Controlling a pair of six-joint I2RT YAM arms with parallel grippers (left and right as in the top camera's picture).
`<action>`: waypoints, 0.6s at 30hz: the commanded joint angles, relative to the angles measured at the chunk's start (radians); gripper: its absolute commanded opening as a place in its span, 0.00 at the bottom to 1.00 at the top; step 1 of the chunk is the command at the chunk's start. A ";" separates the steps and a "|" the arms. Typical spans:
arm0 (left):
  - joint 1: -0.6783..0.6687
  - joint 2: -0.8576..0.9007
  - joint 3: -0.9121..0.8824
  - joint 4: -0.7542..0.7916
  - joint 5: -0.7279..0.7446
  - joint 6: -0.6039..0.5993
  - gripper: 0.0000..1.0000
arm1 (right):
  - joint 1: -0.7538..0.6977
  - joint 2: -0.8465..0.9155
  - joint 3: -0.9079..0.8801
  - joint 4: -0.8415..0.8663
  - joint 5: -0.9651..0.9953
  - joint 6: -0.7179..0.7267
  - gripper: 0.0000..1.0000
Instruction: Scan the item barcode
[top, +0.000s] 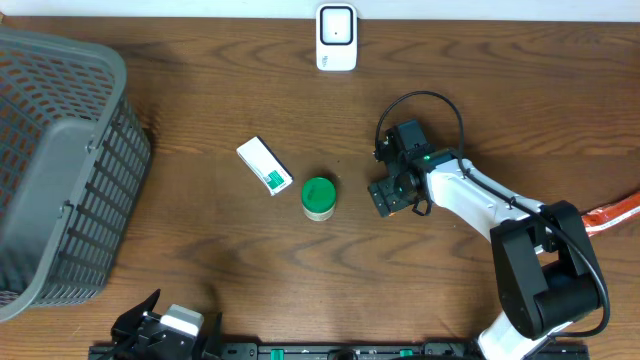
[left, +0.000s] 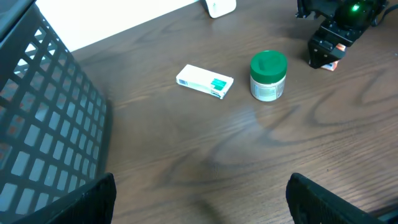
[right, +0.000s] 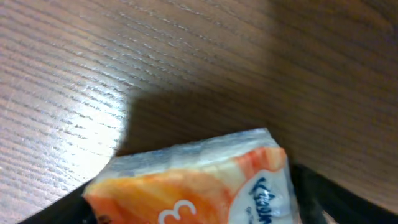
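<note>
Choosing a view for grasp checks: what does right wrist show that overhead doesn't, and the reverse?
Right wrist only: an orange-and-white packet with printed lettering, close up between two dark fingers; whether they grip it is unclear. Overhead only: the grey basket, white scanner, white-and-green box, green-lidded jar, left gripper at the near edge, and an orange object at the right edge. Both: the wooden table and the right gripper, low over it.

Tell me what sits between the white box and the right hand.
A green-lidded jar, seen in the overhead view between the box and the right hand.
</note>
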 joint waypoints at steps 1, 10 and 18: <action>0.004 -0.006 0.005 0.003 0.015 0.006 0.86 | 0.003 0.020 0.002 0.004 0.033 -0.011 0.82; 0.004 -0.006 0.005 0.003 0.015 0.006 0.86 | 0.002 0.020 0.004 0.034 0.032 -0.002 0.61; 0.004 -0.006 0.005 0.003 0.015 0.006 0.86 | 0.002 0.019 0.079 0.005 0.014 0.068 0.59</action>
